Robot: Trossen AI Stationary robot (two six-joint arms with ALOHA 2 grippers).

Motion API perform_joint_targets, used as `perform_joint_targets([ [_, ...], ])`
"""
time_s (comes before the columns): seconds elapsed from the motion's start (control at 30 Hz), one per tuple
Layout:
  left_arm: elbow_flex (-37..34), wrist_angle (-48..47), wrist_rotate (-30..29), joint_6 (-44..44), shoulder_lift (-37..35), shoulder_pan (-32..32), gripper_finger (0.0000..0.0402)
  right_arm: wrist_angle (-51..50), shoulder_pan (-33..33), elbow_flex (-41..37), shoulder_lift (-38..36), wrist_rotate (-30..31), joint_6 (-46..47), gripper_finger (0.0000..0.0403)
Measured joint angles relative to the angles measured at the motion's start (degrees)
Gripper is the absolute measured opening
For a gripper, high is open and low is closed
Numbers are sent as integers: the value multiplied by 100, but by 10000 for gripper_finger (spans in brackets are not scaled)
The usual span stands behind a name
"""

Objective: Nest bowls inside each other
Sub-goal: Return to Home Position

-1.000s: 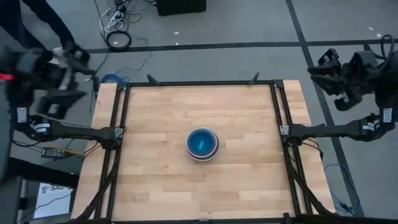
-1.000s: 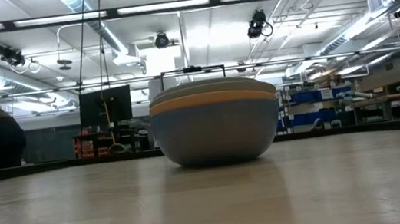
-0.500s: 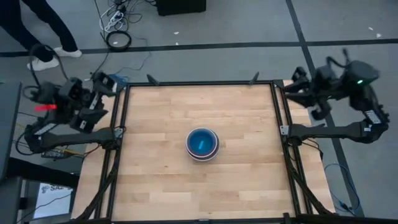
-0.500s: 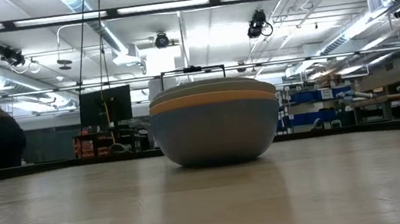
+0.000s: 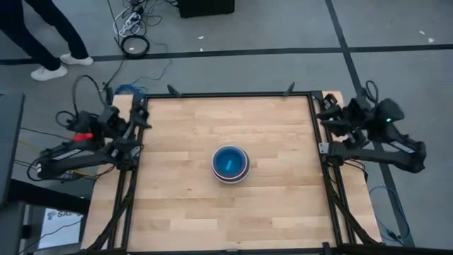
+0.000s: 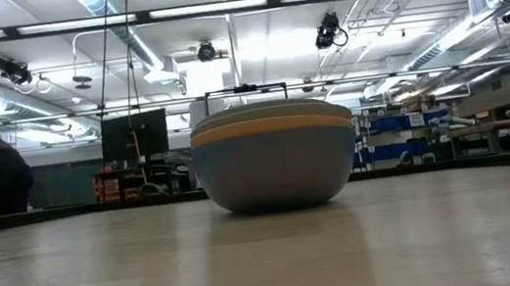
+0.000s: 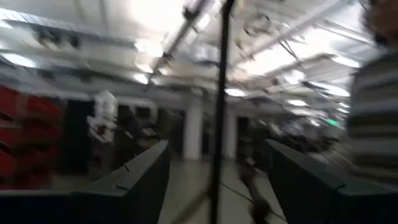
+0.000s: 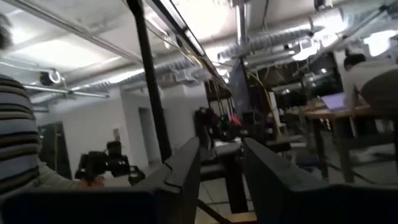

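Observation:
The bowls [image 5: 230, 163] stand nested in one stack at the middle of the wooden table, a blue bowl innermost. The low view shows the stack [image 6: 273, 155] resting on its grey outer bowl's base, with an orange rim and a white rim above it. My left gripper [image 5: 139, 119] is at the table's left edge, open [image 7: 214, 186], pointing slightly upward into the room. My right gripper [image 5: 328, 115] is at the table's right edge, also open [image 8: 224, 177], with nothing between its fingers. Both are far from the stack.
A black metal frame [image 5: 226, 94] runs around the tabletop. A person's legs [image 5: 42, 39] and cables [image 5: 134, 44] are on the floor beyond the far left corner. A person in a striped top [image 8: 15, 143] shows in the wrist views.
Both arms have come down from high above the table's far corners and folded in, still well above the table, at the left and right edges, wrists rolling a little. The bowl stack has not moved.

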Motion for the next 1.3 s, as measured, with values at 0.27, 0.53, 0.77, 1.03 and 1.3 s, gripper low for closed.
perform_joint_targets([
  [0.27, -1342, 757, 223, -539, -668, -2, 264, 1156, 0, -1352, -444, 5, 469, 112],
  [0.53, -2884, 2821, 188, -1138, -1210, -2, 264, 2518, -2, -2397, -621, 25, 712, 112],
  [0.77, -3215, 2863, 865, -1297, -1334, -7, 264, 3964, 20, -3349, -615, -213, 736, 112],
  [1.03, -3215, 2065, 2785, -831, -1334, -7, 264, 3572, 18, -4111, -611, -56, 905, 112],
  [1.3, -3217, 312, 2784, 897, -1310, -7, 264, 1258, 19, -4115, -596, 115, 80, 112],
])
